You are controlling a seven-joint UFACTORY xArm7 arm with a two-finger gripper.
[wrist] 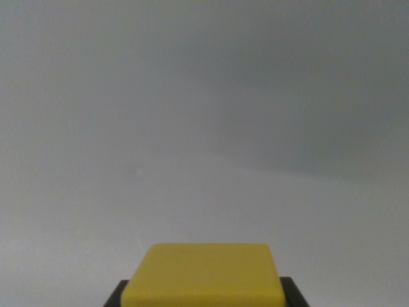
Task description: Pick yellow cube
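A blank grey tabletop (204, 115) is filling the view; at six o'clock the yellow cube (203, 274) is sitting between the end effector's (204, 295) dark jaws, seemingly gripped. Lifting likely comes next.

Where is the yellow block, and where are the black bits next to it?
yellow block (203, 274), wrist view, middle of its top face
black tool fingers (115, 298), wrist view, the dark piece at the block's left side

Tool (203, 295) clamped on yellow cube (203, 276)
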